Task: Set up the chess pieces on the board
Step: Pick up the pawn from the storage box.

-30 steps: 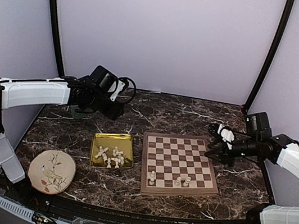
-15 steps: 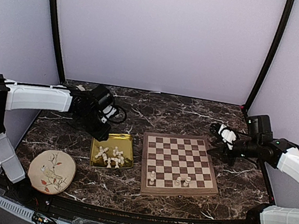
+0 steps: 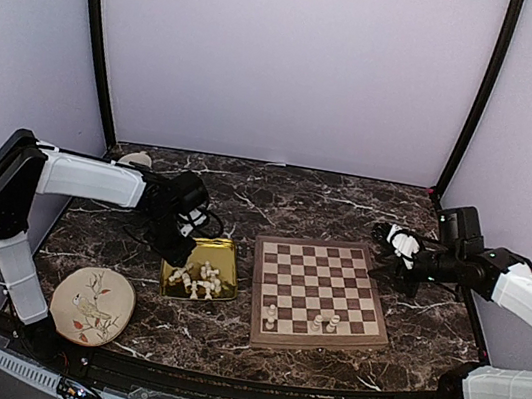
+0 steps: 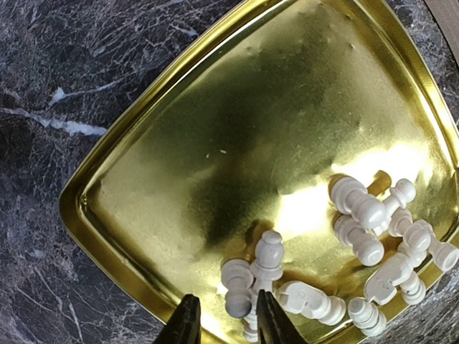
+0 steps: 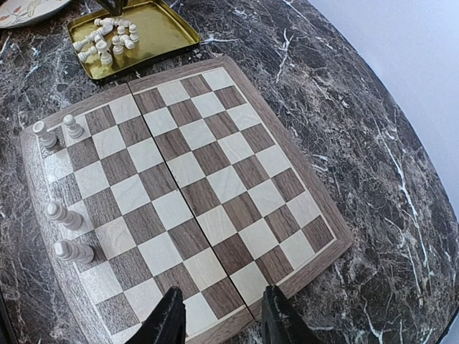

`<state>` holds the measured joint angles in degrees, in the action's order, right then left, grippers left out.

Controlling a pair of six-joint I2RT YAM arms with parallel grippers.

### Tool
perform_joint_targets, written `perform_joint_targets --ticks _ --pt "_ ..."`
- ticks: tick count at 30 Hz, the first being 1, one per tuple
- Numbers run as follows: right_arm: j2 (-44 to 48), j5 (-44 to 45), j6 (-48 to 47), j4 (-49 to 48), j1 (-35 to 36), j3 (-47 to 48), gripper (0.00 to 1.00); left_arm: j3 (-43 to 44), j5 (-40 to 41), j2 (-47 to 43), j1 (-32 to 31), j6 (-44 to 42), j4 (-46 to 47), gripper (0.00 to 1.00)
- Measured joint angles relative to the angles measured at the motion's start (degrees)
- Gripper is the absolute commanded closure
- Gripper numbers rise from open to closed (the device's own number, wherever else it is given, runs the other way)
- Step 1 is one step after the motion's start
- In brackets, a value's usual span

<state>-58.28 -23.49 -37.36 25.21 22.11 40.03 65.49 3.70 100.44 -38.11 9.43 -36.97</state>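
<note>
The left end effector [image 4: 226,319] has its tips in view at the bottom of the frame; whether it pinches anything is unclear. It has dropped to the far-left corner of the gold tray [image 4: 215,143], with chess pieces [image 4: 269,254] just beyond its tips. The right end effector [image 5: 224,315], released, hovers just off the far-right corner of the board [image 5: 215,179], where four pieces stand.

gold tray [image 4: 215,129]: glossy, mirror-bright metal | chess pieces [image 4: 269,251]: smooth cream plastic, slight sheen | chessboard [image 5: 208,172]: matt, grained wood | table [image 5: 344,107]: polished dark marble, white-veined
</note>
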Motion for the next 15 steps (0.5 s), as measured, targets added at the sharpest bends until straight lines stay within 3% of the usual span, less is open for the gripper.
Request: perform_joint_targets --ticks 15 --pt "-0.76 0.20 -0.28 0.02 0.00 -0.09 0.63 1.03 0.68 2.89 0.00 -0.94 -0.37 0.92"
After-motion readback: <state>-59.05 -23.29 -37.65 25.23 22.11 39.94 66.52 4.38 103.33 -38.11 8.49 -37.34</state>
